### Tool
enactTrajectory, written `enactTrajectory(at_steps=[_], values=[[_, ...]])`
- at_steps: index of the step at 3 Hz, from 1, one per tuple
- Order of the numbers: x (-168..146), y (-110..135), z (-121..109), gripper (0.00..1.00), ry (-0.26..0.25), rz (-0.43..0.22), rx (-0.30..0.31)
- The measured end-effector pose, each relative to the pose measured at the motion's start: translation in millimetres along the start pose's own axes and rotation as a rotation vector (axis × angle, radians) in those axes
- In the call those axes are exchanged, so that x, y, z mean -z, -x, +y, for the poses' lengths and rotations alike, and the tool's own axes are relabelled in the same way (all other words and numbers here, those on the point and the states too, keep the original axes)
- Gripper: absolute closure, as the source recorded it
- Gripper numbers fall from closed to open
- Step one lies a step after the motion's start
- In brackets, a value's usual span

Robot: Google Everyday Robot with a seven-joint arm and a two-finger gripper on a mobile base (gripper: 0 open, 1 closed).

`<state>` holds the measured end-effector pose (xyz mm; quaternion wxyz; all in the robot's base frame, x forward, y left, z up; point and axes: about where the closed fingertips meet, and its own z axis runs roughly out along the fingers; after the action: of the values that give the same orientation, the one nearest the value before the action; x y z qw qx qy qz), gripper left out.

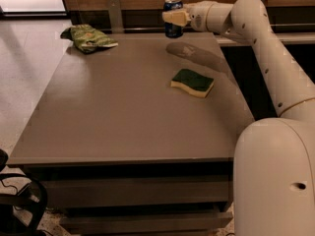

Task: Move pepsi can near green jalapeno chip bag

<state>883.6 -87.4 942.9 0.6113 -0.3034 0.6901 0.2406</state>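
The pepsi can (173, 17) is dark blue with a silver top and hangs upright above the table's far edge, clear of the surface. My gripper (175, 17) is shut on the pepsi can from its right side, at the end of the white arm (256, 28) reaching in from the right. The green jalapeno chip bag (87, 37) lies wrinkled at the table's far left corner, well to the left of the can.
A green-and-yellow sponge (193, 82) lies right of the table's (123, 112) middle. A metal bracket (114, 14) stands at the back wall between bag and can. My white base (275, 181) fills the lower right.
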Motion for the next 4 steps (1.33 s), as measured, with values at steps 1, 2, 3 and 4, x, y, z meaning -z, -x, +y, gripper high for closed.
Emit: enactTrajectory(at_steps=[1, 2, 3, 4], values=[[-7.9, 18.4, 23.4, 1.00, -0.015, 0.019, 0.017], [-21.0, 28.7, 53.1, 1.00, -0.010, 0.031, 0.030], [-35.4, 36.4, 85.3, 1.00, 0.013, 0.017, 0.034], [-50.5, 41.7, 108.7, 1.00, 0.053, -0.028, 0.038]])
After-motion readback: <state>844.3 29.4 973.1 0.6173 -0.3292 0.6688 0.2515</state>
